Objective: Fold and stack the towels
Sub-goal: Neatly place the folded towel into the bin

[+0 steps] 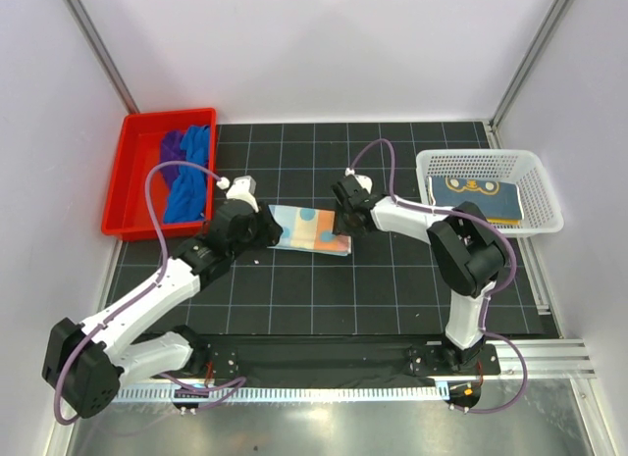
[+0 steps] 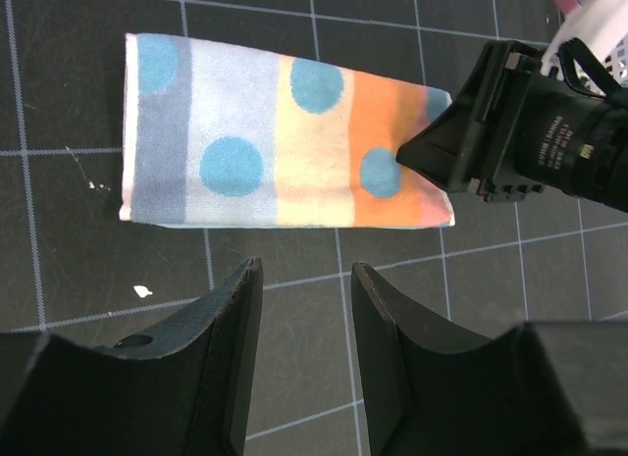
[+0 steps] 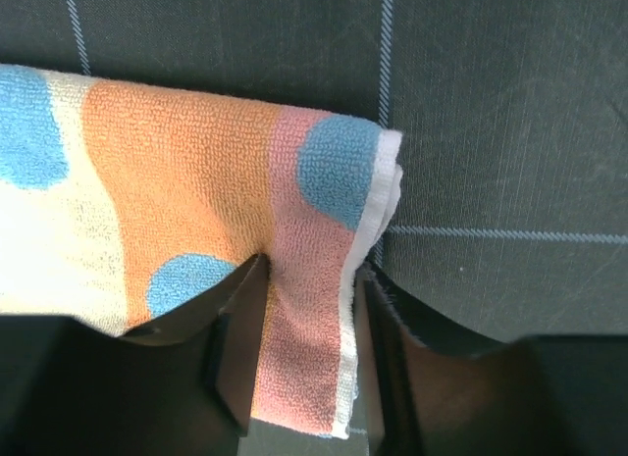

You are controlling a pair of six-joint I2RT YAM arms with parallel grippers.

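A folded patterned towel [image 1: 309, 230], striped pale, yellow, orange and pink with blue dots, lies flat on the black grid mat. My right gripper [image 1: 343, 221] is at its right end. In the right wrist view the fingers [image 3: 240, 319] press both sides of the towel's pink end strip [image 3: 304, 309]. My left gripper [image 2: 306, 279] hovers open and empty just off the towel's [image 2: 265, 147] long edge, with bare mat between its fingers. A blue towel [image 1: 191, 181] and a purple towel [image 1: 172, 147] lie bunched in the red tray.
The red tray [image 1: 123, 196] stands at the back left. At the right, a white mesh basket [image 1: 545, 216] holds a folded dark blue and yellow cloth [image 1: 478, 196]. White walls close the space on three sides.
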